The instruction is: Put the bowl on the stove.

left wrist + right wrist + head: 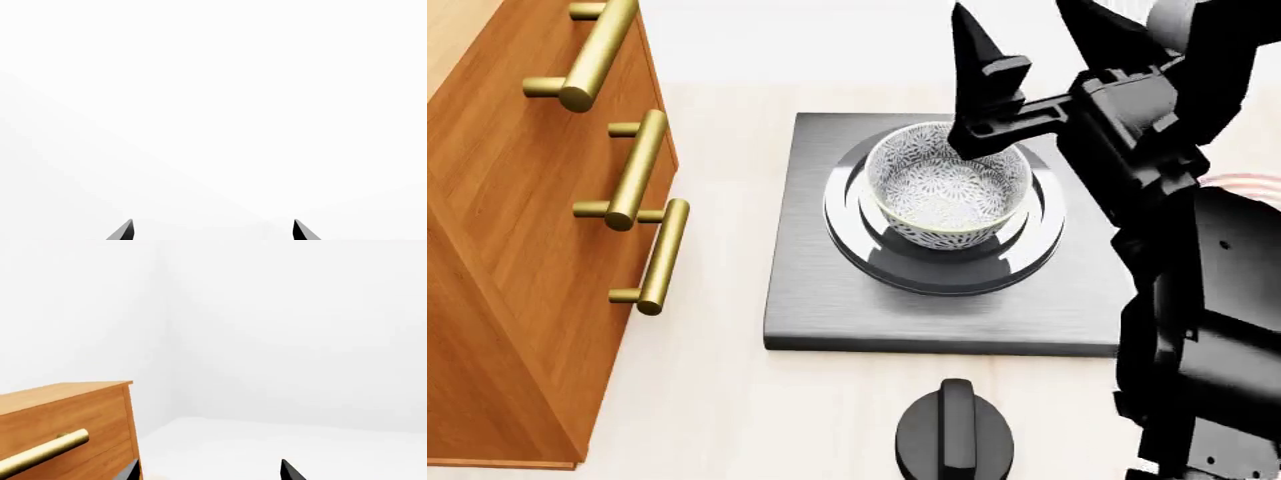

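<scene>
The bowl (948, 195), white with a dense grey-blue floral pattern, sits upright in the middle of the ring burner of the stove (827, 300), a flat dark grey square hotplate. My right gripper (1034, 35) is raised above the bowl's far right rim, fingers pointing up and apart, holding nothing. In the right wrist view its tips (208, 469) are wide apart and empty. My left gripper (213, 229) shows only in the left wrist view, tips wide apart against blank white. The left arm is out of the head view.
A wooden cabinet (507, 250) with brass bar handles (641, 170) stands left of the stove; it also shows in the right wrist view (67, 425). A round black knob (954, 435) lies in front of the stove. A red-ringed plate edge (1244, 183) peeks out behind my right arm.
</scene>
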Robot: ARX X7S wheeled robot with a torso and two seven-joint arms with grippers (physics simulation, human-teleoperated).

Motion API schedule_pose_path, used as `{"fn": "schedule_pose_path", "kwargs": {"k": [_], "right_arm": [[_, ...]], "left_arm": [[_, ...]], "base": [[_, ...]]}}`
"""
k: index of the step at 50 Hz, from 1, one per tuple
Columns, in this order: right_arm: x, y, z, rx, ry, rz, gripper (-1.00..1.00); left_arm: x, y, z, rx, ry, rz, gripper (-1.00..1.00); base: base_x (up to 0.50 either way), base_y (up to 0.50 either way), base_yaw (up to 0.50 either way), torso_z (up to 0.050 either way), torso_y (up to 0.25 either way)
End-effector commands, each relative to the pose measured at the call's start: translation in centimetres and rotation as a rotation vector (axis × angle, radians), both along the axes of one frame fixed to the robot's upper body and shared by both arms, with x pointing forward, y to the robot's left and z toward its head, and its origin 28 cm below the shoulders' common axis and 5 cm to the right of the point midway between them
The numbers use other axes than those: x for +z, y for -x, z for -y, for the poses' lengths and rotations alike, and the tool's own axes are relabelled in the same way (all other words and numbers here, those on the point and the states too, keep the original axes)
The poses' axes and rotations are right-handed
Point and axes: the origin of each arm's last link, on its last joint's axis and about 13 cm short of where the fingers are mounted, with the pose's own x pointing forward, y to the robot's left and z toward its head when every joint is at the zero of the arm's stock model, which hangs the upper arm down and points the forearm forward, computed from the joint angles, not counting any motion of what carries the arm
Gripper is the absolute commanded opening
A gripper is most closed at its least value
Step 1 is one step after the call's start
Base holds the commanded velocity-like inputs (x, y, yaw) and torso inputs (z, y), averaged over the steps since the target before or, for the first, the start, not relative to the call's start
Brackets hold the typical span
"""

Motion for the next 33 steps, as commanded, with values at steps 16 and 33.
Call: {"fn": "schedule_pose_path", "kwargs": {"k": [16,33], "right_arm": [[-3.1,10.1,1.2,-0.026,-0.457,0.563,1.0],[-4.7,14.3,2.3,-0.111,-0.653,0.805,1.0]], "left_arm": [[-0.2,0.0,-0.3,0.022,0.006,0.014,1.0],[-0.6,-0.3,-0.1,0.001,0.019,-0.006,1.0]], "base": [[0.0,0.0,0.0,0.0,0.0],[0.0,0.0,0.0,0.0,0.0]]}}
